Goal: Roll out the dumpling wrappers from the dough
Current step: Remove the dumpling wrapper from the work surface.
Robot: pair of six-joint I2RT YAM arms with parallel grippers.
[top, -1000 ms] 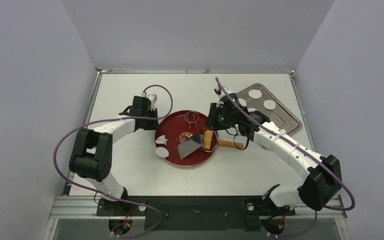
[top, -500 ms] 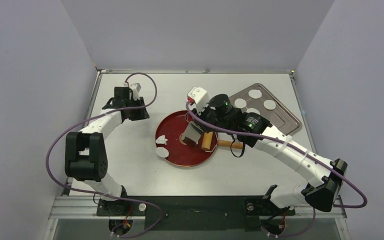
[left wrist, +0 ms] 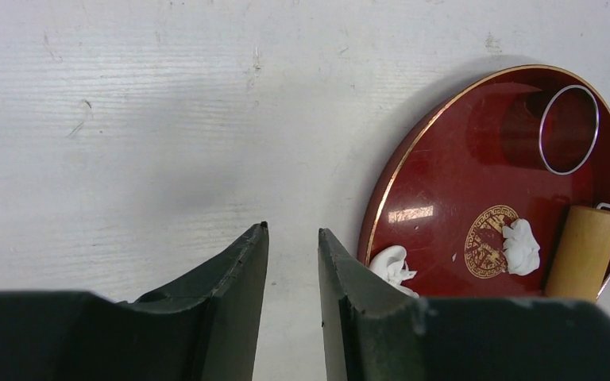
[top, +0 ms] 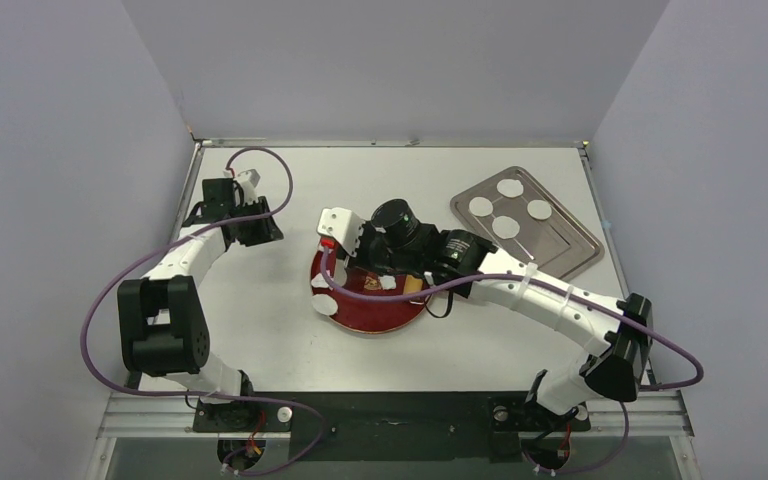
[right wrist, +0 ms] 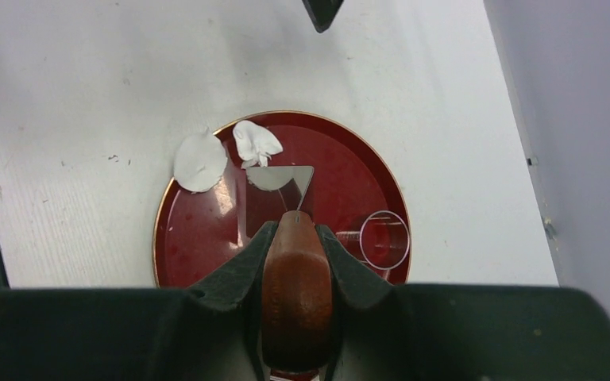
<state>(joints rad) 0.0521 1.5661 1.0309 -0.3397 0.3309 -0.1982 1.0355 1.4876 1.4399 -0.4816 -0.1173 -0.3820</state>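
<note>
Swinging leftward since a second ago, the right arm is now reaching across the red tray (right wrist: 349, 182) in the middle of the bench, while the left arm is drawing off toward the left edge, probably to give it room. The right gripper (right wrist: 295, 230) is clamping the wooden handle of a scraper (right wrist: 279, 178), its blade pointing at the dough (right wrist: 256, 141). That dough is a crumpled lump right at the blade's far edge and a flattened piece beside it lying over the tray's rim. Likely the blade is being lined up to lift or gather it. The left gripper (left wrist: 292, 230) is hanging over bare bench, jaws narrowly apart and gripping nothing. A ring cutter (left wrist: 541, 131) and rolling pin (left wrist: 584, 252) are waiting on the tray. Four dumpling wrappers (top: 506, 227) are lying on the metal tray (top: 560, 250) toward the far-right corner, out of the working area.
</note>
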